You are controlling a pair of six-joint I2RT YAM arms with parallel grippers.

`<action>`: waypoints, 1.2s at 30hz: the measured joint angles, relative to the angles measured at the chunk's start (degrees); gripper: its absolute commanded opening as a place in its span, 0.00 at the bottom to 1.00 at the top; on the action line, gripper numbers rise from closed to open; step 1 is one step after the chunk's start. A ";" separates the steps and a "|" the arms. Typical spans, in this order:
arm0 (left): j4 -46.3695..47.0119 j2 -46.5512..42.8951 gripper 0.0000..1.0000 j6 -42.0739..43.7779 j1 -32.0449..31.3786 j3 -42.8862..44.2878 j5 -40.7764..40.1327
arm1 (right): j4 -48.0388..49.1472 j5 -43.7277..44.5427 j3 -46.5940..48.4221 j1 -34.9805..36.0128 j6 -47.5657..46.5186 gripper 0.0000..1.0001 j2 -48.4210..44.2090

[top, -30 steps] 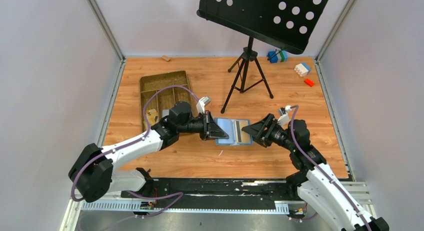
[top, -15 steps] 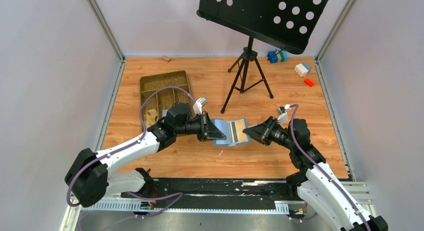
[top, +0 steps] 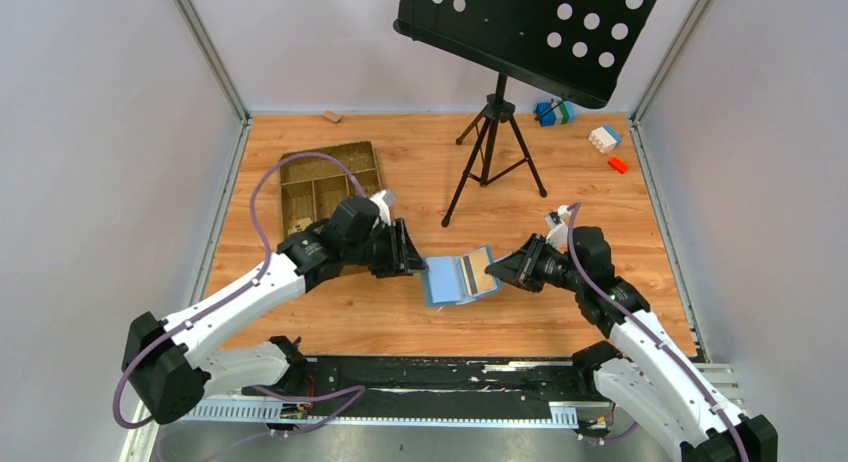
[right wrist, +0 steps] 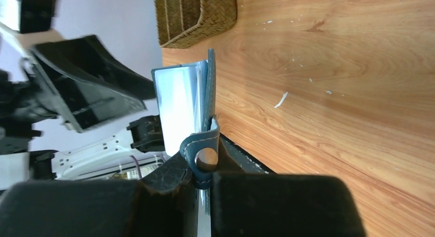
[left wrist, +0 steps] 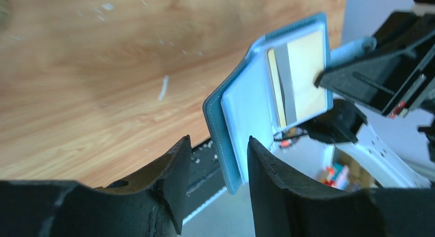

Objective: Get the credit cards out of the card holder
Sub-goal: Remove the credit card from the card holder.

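Note:
The blue card holder (top: pixel 447 281) lies open and tilted between my two grippers, its right half lifted. My right gripper (top: pixel 498 272) is shut on its right edge, next to the snap tab (right wrist: pixel 203 155). In the right wrist view the card holder (right wrist: pixel 182 101) stands on edge in front of the fingers. My left gripper (top: pixel 413 255) is open, just left of the holder and apart from it. In the left wrist view the card holder (left wrist: pixel 249 106) hangs beyond the spread fingers (left wrist: pixel 177 160). A grey strip (left wrist: pixel 285 78), likely the edge of one of the credit cards, shows against the tan pocket.
The brown compartmented tray (top: pixel 320 182) sits behind the left arm, also in the right wrist view as a woven tray (right wrist: pixel 197 14). A music stand's tripod (top: pixel 493 147) stands behind the holder. Toy bricks (top: pixel 603 138) lie at the back right, a small wooden block (top: pixel 331 116) at the back.
My left gripper let go of the holder's left flap, opened and drew back to the left. My right gripper shut on the right edge and the holder tilted up and shifted left.

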 measured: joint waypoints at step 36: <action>30.67 8.44 0.36 -12.66 -5.92 -3.41 4.92 | 1.38 -6.60 1.49 -0.22 2.45 0.00 -0.31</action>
